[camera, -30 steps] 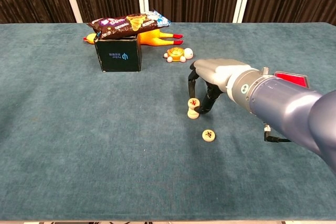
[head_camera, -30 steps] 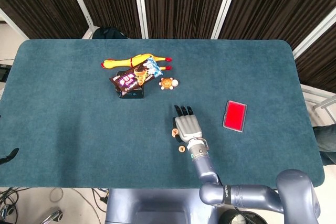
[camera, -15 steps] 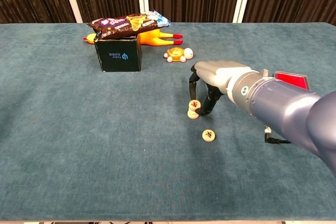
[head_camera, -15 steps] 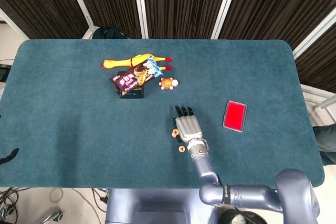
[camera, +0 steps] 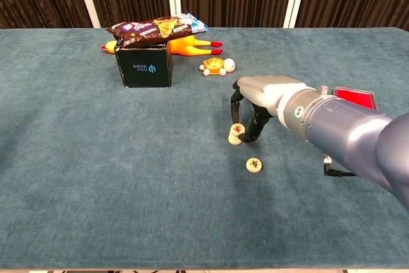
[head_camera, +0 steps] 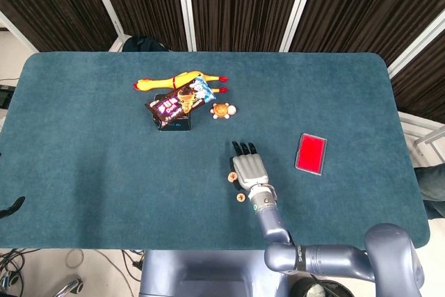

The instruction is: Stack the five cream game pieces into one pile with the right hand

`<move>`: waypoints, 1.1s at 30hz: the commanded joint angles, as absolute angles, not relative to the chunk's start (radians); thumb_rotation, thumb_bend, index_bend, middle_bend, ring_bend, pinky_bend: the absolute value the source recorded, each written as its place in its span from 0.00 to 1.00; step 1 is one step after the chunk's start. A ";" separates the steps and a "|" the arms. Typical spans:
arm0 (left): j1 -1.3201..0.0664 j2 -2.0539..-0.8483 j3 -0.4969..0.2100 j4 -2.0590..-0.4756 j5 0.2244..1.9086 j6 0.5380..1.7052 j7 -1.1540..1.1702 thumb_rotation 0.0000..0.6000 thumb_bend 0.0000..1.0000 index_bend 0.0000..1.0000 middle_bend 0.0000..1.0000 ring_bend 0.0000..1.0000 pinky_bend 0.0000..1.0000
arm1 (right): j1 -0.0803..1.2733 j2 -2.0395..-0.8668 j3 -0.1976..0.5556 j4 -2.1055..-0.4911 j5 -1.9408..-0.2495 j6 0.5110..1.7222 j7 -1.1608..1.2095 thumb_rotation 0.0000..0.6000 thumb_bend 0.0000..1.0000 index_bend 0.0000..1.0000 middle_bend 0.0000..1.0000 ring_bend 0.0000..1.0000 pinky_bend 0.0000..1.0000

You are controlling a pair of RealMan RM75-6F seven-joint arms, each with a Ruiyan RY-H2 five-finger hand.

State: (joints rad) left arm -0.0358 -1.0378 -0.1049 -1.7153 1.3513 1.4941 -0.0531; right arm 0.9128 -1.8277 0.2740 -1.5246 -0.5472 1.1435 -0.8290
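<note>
The right hand curls over the small pile of round cream game pieces on the blue desk, pinching the tilted top one. Another cream piece lies nearer the robot, just beside the pile.

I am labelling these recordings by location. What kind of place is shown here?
Probably a robot test room, not a home: a table with blue-green felt, dark pleated curtains behind it, and unrelated props such as a rubber chicken and a red card.
</note>
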 commanded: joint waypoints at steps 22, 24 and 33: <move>-0.036 -1.037 -0.105 -1.715 1.350 1.493 -0.051 1.00 0.16 0.15 0.00 0.00 0.07 | 0.920 -1.823 0.272 -1.533 -0.534 1.148 -0.828 1.00 0.38 0.46 0.00 0.00 0.00; -0.036 -1.037 -0.105 -1.714 1.350 1.493 -0.051 1.00 0.16 0.15 0.00 0.00 0.07 | 0.919 -1.819 0.271 -1.542 -0.539 1.152 -0.826 1.00 0.38 0.46 0.00 0.00 0.00; -0.036 -1.037 -0.105 -1.714 1.351 1.495 -0.051 1.00 0.16 0.15 0.00 0.00 0.07 | 0.898 -1.768 0.256 -1.660 -0.591 1.195 -0.817 1.00 0.38 0.42 0.00 0.00 0.00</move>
